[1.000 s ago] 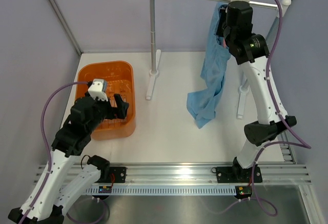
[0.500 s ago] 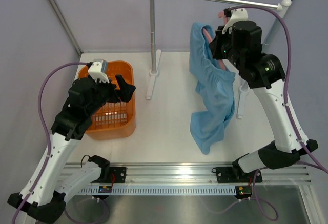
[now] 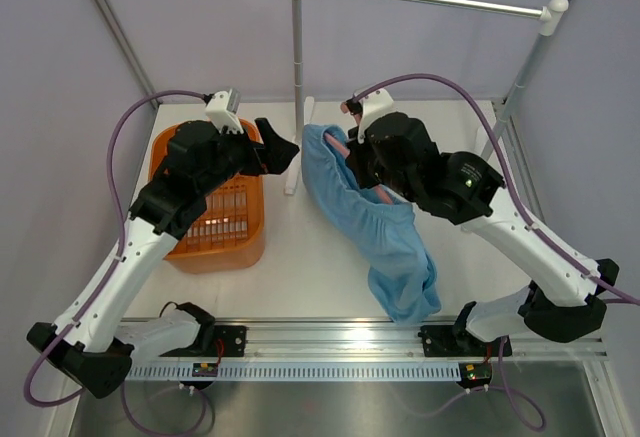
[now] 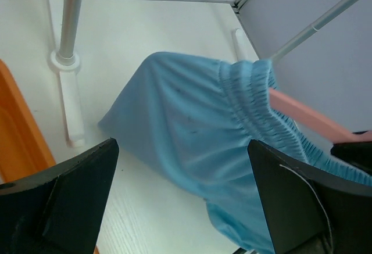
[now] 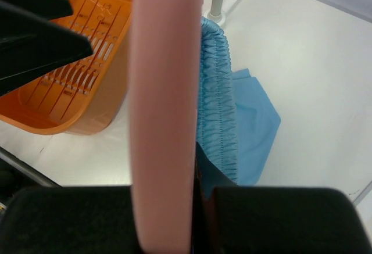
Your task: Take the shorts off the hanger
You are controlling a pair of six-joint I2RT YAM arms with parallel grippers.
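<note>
Stripping step: hanger (image 3: 341,143) presented.
Right gripper (image 3: 357,149) clamped on hanger; shorts (image 3: 360,222) draped beneath it, hem on bench (image 3: 310,267). Left gripper (image 3: 283,153) gaped just short of waistband (image 4: 256,108); next: pinch cloth, pull clear.

White table (image 3: 320,267) with orange basket (image 3: 225,252) and metal rail's white foot (image 4: 71,110)

Shorts (image 3: 365,222) on hanger (image 4: 302,115), right of basket (image 3: 222,253)
</note>
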